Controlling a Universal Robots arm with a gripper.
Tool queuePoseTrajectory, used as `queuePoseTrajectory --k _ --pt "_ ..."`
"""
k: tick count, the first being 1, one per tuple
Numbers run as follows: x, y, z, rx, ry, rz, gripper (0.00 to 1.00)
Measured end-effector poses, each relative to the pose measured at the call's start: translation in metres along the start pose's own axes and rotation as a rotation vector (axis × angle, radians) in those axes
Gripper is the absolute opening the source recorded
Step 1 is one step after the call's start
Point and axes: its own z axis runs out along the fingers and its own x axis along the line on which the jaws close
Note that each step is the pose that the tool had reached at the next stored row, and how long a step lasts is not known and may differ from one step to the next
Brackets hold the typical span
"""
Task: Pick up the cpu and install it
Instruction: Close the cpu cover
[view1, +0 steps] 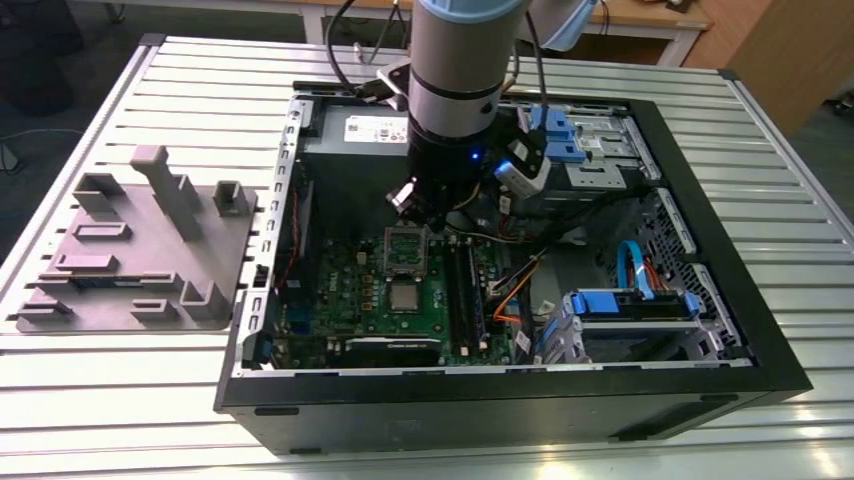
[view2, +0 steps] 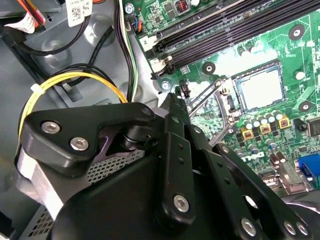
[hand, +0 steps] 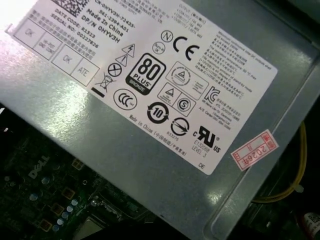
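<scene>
You're looking down at a pale metal table (view1: 120, 400) with ribbed slats running across the frame and taking up most of the exterior view. A black PC case (view1: 507, 400) is sitting on it at lower centre, side open, with matte sheet-metal walls. A grey moulded fixture (view1: 134, 255) with blocky uprights is lying flat on the slats at mid-left, just beside the case. Blue plastic drive caddies (view1: 627, 305) are sitting at the case's lower right.

A green board (view1: 360, 290) is lying flat inside the case. The cpu (view1: 404, 297) is resting flat on it at frame centre. It's a small square with a pale silvery top. In the second wrist view, the cpu (view2: 260, 87) is showing right of centre, ringed in black, with long black memory slots (view2: 235, 30) above it.

The socket's open metal frame is sitting just above the cpu in the exterior view. The gripper (view1: 415, 210) is hanging over the frame, apart from the cpu. Its black bolted linkage (view2: 172, 102) is crowding the lower part of the second wrist view. The gripper is shut.

Further back, a grey brushed-metal power supply (hand: 125, 160) with a white label is sitting beside a yellow cable (view2: 75, 77).

Beyond the table, dark floor (view1: 54, 50) is showing upper left and wooden furniture (view1: 787, 40) upper right.
</scene>
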Motion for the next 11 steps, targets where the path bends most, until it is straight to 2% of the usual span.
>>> queuePoseTrajectory --k 11 --pt "0.0025 0.0023 -0.0062 0.0016 0.0020 -0.017 0.10"
